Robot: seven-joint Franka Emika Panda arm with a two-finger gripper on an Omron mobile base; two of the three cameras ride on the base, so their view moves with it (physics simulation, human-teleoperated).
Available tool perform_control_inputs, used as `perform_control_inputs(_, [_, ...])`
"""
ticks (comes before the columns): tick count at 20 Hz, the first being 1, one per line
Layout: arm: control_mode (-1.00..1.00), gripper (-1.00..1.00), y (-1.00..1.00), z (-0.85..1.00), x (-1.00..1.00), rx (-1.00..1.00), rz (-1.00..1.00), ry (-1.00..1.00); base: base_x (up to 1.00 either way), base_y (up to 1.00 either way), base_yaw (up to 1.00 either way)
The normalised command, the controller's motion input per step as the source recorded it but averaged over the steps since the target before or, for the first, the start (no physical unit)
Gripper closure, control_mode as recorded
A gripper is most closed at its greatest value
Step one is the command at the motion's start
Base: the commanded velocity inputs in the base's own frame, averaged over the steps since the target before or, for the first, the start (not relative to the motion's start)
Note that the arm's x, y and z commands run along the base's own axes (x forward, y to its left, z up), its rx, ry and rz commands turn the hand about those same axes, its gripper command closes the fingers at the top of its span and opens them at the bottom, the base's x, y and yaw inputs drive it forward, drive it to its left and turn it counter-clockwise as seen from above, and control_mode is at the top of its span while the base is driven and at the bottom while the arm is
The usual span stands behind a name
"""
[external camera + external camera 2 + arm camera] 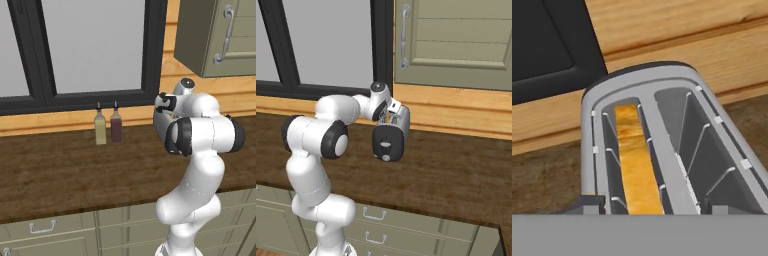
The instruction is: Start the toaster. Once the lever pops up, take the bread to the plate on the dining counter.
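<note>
The toaster [662,150] stands on the dark wood worktop [60,175] against the pale wood wall boards, seen from above in the hand view with its two slots open to the camera. The bread [637,160] sits upright in the left-hand slot as that view shows it, its golden-brown top edge running the length of the slot between the thin wire guides. The other slot beside it holds nothing but its wire guides. A silver-grey rim runs around both slots, with a dark band at the far end.

The gripper [652,206] hangs just above the toaster, its two dark fingertips [592,204] showing low in the hand view, one on either side of the slot with the bread. They stand apart and I cannot tell whether they touch the slice or have any hold on it.

In the left base view two bottles [108,127] stand side by side on the worktop under the black window frame [90,95], left of the arm.
</note>
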Motion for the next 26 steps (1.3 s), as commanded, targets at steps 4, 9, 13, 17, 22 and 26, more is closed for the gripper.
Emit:
perform_control_inputs(4, [-1.00,1.00,0.05,0.00,-0.08,0.00,0.00,-0.13,0.00,0.00,0.00])
perform_control_inputs(9, [-1.00,1.00,0.01,0.11,-0.15,0.00,-0.02,-0.21,0.00,0.00,0.00])
perform_control_inputs(13, [-1.00,1.00,0.01,0.49,-0.10,0.00,-0.05,-0.24,0.00,0.00,0.00])
perform_control_inputs(17, [-1.00,1.00,0.09,0.91,-0.01,0.00,-0.05,-0.22,0.00,0.00,0.00])
perform_control_inputs(22, [-1.00,1.00,0.17,1.00,0.00,0.00,-0.06,-0.14,0.00,0.00,0.00])
perform_control_inputs(26, [-1.00,1.00,0.26,1.00,-0.01,0.00,-0.08,-0.02,0.00,0.00,0.00])
